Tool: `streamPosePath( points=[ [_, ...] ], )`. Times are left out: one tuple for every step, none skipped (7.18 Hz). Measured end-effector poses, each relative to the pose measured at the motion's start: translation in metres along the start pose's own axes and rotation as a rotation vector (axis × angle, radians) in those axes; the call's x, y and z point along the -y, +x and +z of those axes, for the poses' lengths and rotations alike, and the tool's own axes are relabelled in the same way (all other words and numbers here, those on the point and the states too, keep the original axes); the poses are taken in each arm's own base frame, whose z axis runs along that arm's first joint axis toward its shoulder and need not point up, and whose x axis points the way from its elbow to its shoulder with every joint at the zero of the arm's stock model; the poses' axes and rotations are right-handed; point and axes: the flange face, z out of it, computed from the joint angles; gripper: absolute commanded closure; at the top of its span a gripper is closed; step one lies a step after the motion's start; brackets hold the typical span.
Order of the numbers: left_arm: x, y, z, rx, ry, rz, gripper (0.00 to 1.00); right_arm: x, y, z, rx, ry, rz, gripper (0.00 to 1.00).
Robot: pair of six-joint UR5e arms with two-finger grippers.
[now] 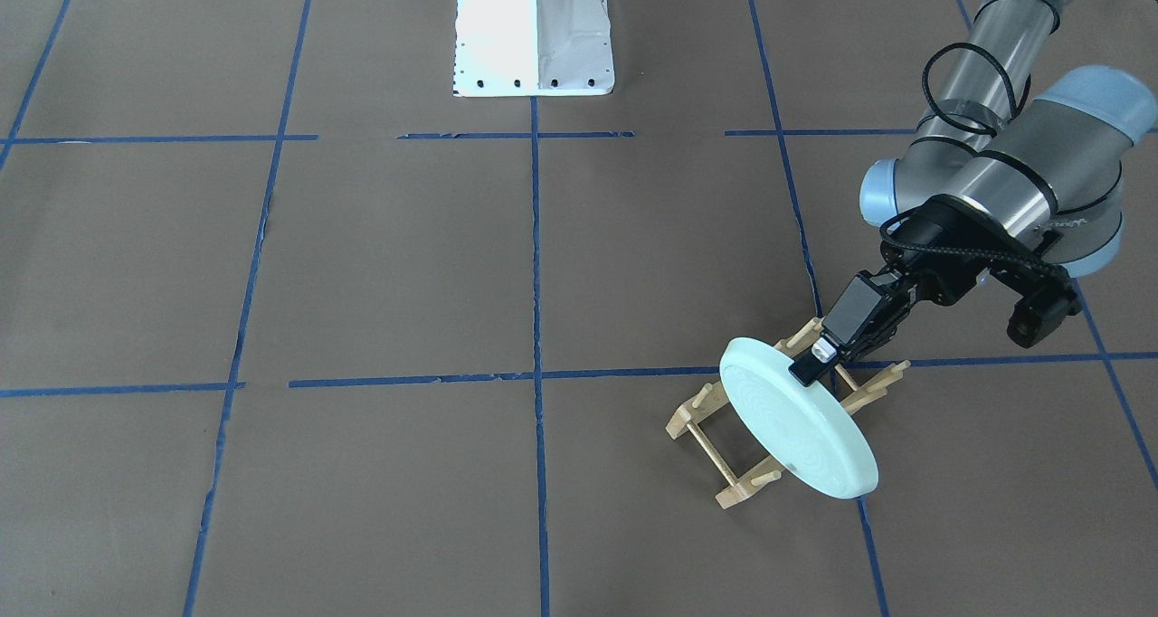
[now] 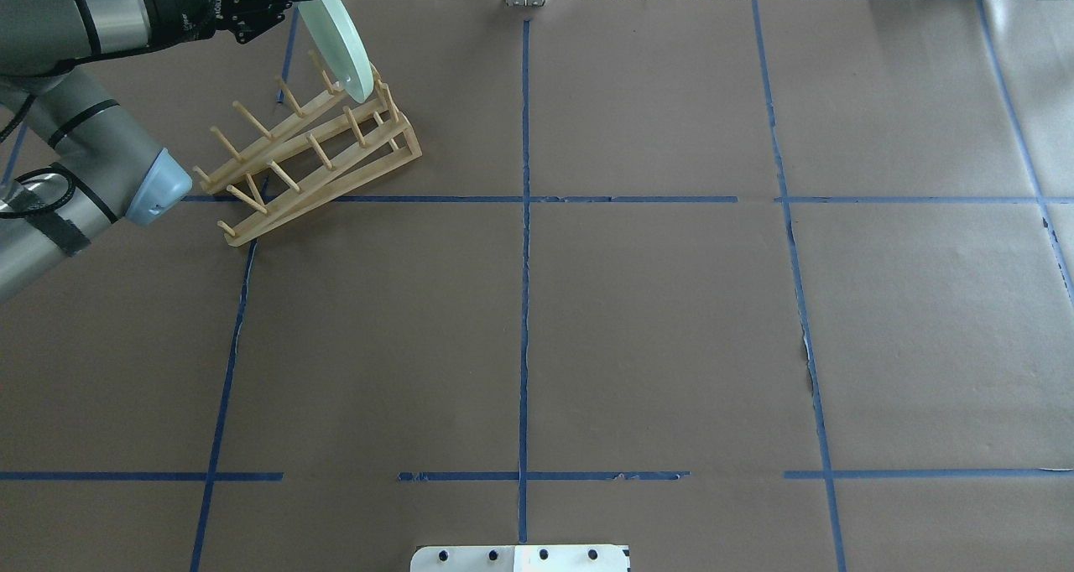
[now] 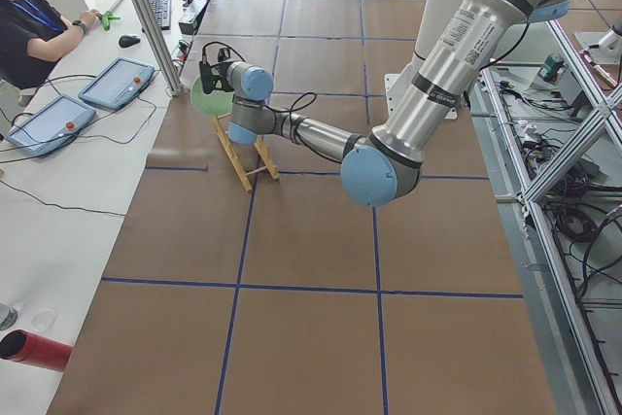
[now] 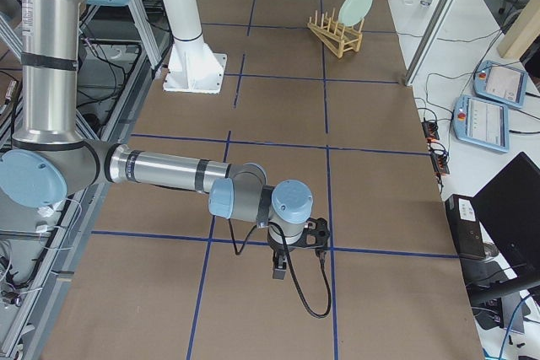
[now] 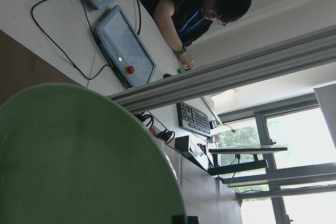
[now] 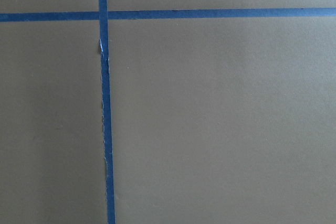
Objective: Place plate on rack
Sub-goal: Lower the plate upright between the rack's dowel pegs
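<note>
Left gripper [image 1: 814, 361] is clamped on the mint-green plate [image 1: 801, 422] rim. The plate hangs on edge below it, at the wooden rack's [image 1: 744, 488] end. It should stay upright, seat between 2 pegs, then be released. The right gripper is empty; can't tell whether it's open or closed.

Soft, even light covers the brown desk [image 1: 362, 264], and shadows are faint. The white robot base [image 1: 534, 29] at top centre of the front-facing view is blown out (its detail nearly lost). In the left wrist view the near plate [image 5: 79, 156] is blurred, and the window [image 5: 294, 129] at lower right glares white.
</note>
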Motion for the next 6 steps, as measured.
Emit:
streamPosePath(
  points=[
    [-0.002,-0.003,0.002,0.005,0.0,0.0,0.39,0.0,0.0,0.0,0.0,0.0,0.0,0.0],
    [-0.006,-0.008,0.004,0.014,-0.003,0.008,0.0,0.0,0.0,0.0,0.0,0.0,0.0,0.0],
    [-0.009,-0.014,0.004,0.025,-0.007,0.026,0.0,0.0,0.0,0.0,0.0,0.001,0.0,0.0],
    [-0.01,-0.017,0.005,0.041,-0.009,0.042,0.0,0.0,0.0,0.0,0.0,0.001,-0.001,0.0],
    [-0.01,-0.018,0.008,0.085,-0.019,0.065,0.0,0.0,0.0,0.0,0.0,0.001,-0.001,0.0],
    [-0.01,-0.016,0.013,0.166,-0.049,0.089,0.0,0.0,0.0,-0.001,0.0,0.001,0.0,0.0]
  ],
)
